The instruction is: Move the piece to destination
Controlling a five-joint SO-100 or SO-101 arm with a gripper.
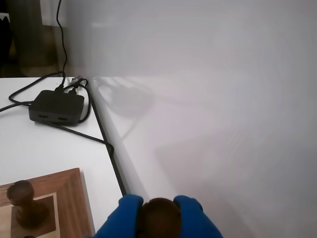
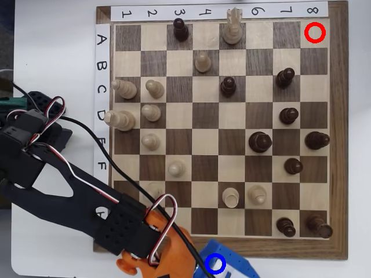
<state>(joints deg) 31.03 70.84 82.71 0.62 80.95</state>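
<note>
1. At the bottom centre of the wrist view, the blue fingers pinch the piece by its knob.
2. In the overhead view the destination sits bottom centre, just off the board, overlapping the fingers.
3. Lower straight down, keep the piece upright, and release only once it stands on the counter.
</note>
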